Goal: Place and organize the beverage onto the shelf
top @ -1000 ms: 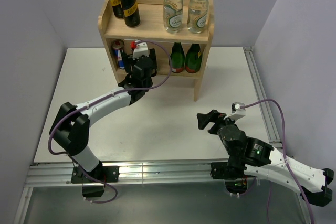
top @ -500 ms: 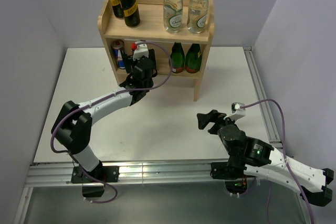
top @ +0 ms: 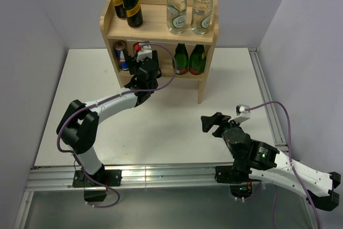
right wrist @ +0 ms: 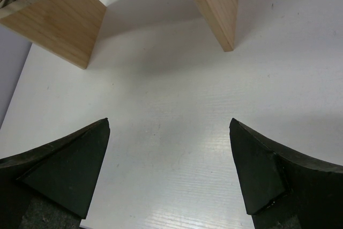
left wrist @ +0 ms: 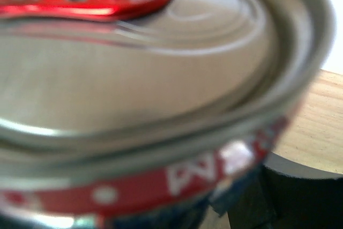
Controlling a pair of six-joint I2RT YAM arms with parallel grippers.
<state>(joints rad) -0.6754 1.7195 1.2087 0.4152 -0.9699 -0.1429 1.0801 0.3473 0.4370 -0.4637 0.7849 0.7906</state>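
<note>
While the silver can (left wrist: 161, 79) fills nearly the whole left-wrist view, its red tab at the upper left, it is judged to be pinched by the left gripper (top: 144, 60). Only one dark finger (left wrist: 292, 197) is seen, at the lower right, close against the can's wall. In the overhead view that gripper is held at the mouth of the lower tier of the shelf (top: 155, 22), left of centre in the upper part of the frame. It is just right of a matching can (top: 121, 54) standing at the tier's left end and left of two dark green bottles (top: 188, 60). Two black cans (top: 131, 5) and two clear bottles (top: 188, 8) are lined up on the top board, so this is taken to be the last drink to be placed. Whether its base rests on the lower board cannot be told. The can should be kept upright, carried in beneath the top board and lowered flat beside its twin without nudging it, with a gap left to the green bottles. The jaws should be released only once the weight is borne, then drawn straight back toward the lower frame. The right gripper (top: 211, 123) is held with its jaws spread and nothing between them over the table (top: 177, 111) at the lower right, well apart from the shelf.
</note>
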